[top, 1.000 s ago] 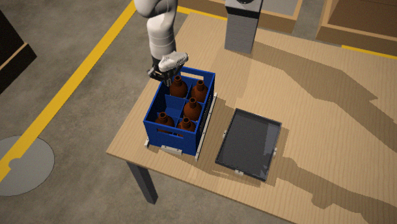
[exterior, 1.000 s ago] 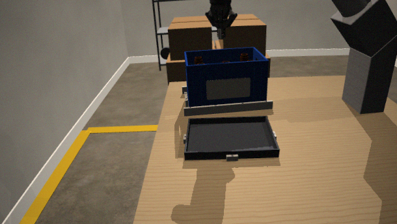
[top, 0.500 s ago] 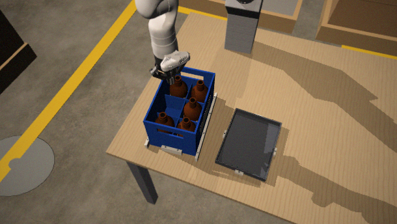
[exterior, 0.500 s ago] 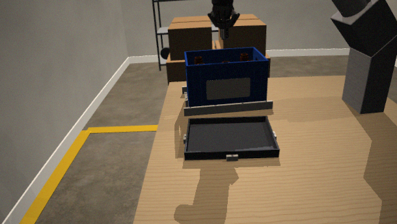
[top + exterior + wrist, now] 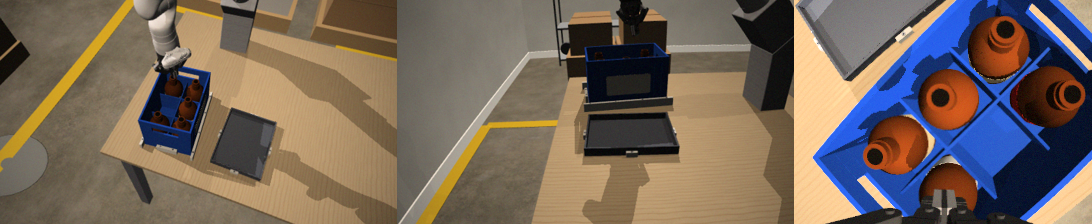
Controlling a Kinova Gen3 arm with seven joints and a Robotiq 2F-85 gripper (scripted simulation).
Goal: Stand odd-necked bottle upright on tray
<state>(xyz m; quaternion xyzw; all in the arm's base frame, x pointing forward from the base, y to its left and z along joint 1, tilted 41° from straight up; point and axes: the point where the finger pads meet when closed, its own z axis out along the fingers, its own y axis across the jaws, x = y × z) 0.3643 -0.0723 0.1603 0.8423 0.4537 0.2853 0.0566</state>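
The fingers (image 5: 174,74) (image 5: 633,30) are pressed together on nothing, above the crate (image 5: 167,137) (image 5: 596,78) (image 5: 824,157). Which neck differs I cannot tell; all five bottles stand in it, the nearest bottle (image 5: 173,88) (image 5: 948,181) seemingly upright just below the fingertips. Its neck likely calls for spreading first.

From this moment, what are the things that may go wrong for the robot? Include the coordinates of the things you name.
The closed gripper (image 5: 174,75) (image 5: 633,34) (image 5: 943,203) is over a bottle (image 5: 174,88) (image 5: 948,185) with nothing gripped; going lower without opening might hit its neck. Opening down inside the crate (image 5: 166,138) (image 5: 628,66) (image 5: 831,162), the fingers could push a wall, shifting the loose crate. All five bottles are still in the crate, with necks looking much alike, so the wrong one may be picked.
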